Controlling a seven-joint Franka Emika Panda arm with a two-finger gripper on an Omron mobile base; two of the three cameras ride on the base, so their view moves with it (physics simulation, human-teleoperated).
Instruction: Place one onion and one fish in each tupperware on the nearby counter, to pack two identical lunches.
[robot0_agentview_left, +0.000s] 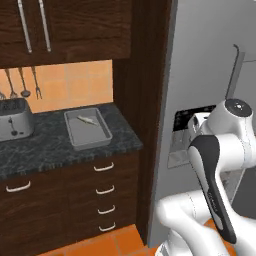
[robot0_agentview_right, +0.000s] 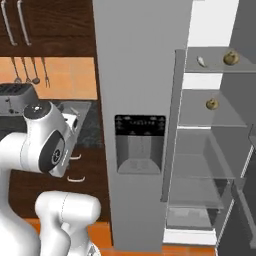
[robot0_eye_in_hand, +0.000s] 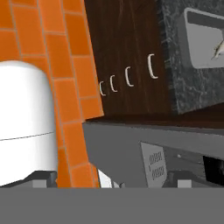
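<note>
My fingers are spread wide, holding nothing; the left base view shows a fish (robot0_agentview_left: 88, 120) in the tupperware (robot0_agentview_left: 88, 129) near the counter's (robot0_agentview_left: 45, 145) right end, the right base view onions (robot0_agentview_right: 230, 58) on fridge shelves (robot0_agentview_right: 220, 66).

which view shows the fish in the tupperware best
The left base view: the fish lies whole in the tupperware. The hand view cuts it off at its right edge; in the right base view it shows only small.
</note>
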